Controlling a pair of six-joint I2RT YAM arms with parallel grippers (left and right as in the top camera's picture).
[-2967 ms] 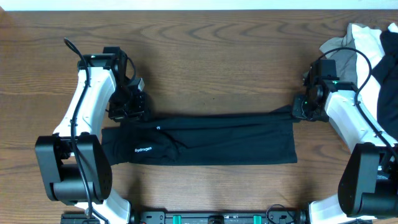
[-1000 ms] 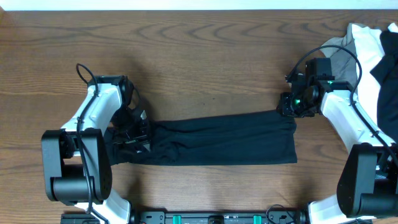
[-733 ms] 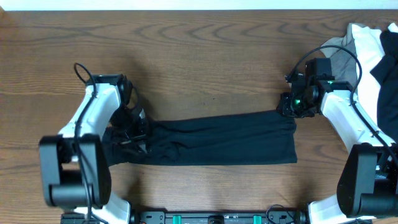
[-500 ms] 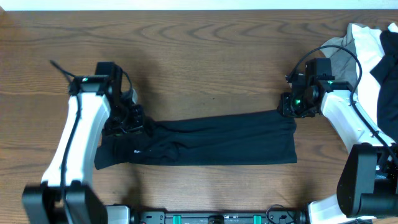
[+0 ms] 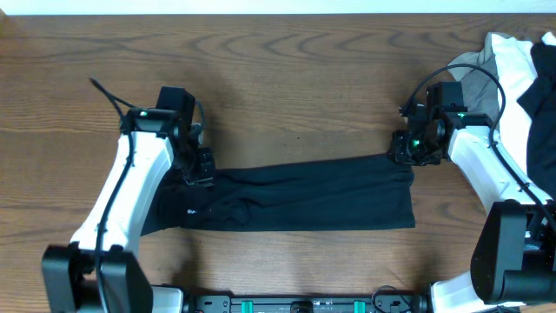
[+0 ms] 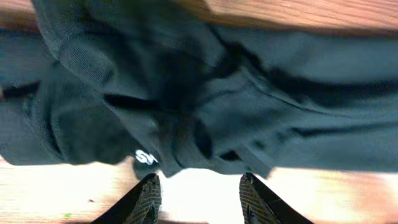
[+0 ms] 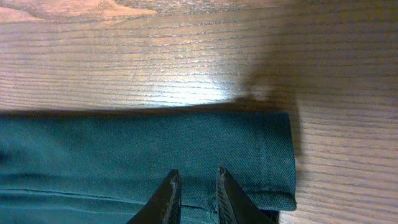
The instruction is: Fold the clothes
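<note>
Bench: a brown wood-grain bench (image 5: 287, 78) carries everything, with both robot arms reaching in from the 6 o'clock edge.

Garment: a long black fabric garment (image 5: 321, 198), already folded into a narrow band, lies across the bench just toward 6 o'clock of centre. It runs from 9 o'clock to 3 o'clock, and its 9 o'clock end is rumpled and bunched.

Spare pile: a heap of white, grey and black clothes (image 5: 512, 61) waits at 2 o'clock, well apart from the band.

Left gripper (image 6: 199, 193): it hangs over the bunched 9 o'clock end. Its jaws are spread wide with bare wood between the tips, gripping nothing.

Right gripper (image 7: 194, 190): it sits at the band's far corner at 3 o'clock. Its jaws are drawn close together over the flat hem. Whether they pinch cloth cannot be told from these views.

Lettering: small white lettering (image 6: 145, 157) peeks from a crease near the left tips.

Main risk: if the left jaws close on only the top layer of the bunch, a lift would likely peel the fold open.

Second risk: if the right end is not truly held, any pull from 9 o'clock could drag the whole band sideways and skew it.

Lesser risk: creases left in the rumpled end would probably be trapped by the next fold.
</note>
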